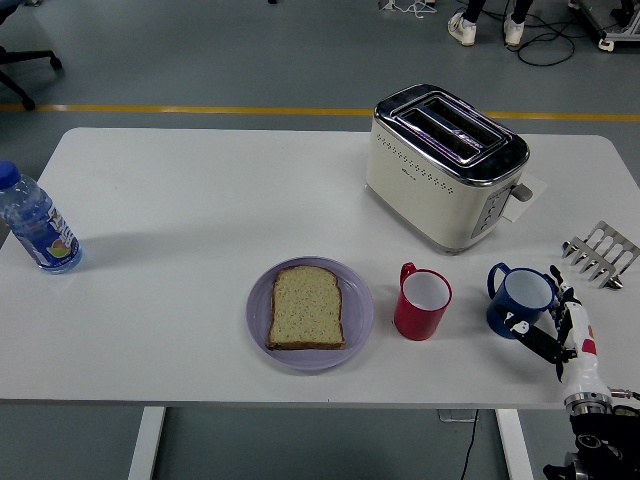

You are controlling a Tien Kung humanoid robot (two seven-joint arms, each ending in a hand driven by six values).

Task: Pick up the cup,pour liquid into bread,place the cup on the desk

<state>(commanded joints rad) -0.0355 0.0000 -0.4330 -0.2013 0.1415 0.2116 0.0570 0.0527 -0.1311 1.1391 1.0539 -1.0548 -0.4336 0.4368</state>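
Observation:
A slice of bread (307, 307) lies on a lilac plate (361, 313) near the table's front edge. To its right stands a red cup (422, 302), handle at the back left. Further right is a blue cup (520, 298) with its handle pointing left. My right hand (548, 318) comes in from the lower right corner, fingers spread, its thumb at the blue cup's front and its other fingers beside the cup's right side. It holds nothing. The left arm is out of the picture.
A cream toaster (444, 164) stands at the back right. A metal toast rack (602, 253) sits at the right edge behind my hand. A water bottle (36, 223) stands at the far left edge. A person's feet (485, 27) show on the floor beyond the table.

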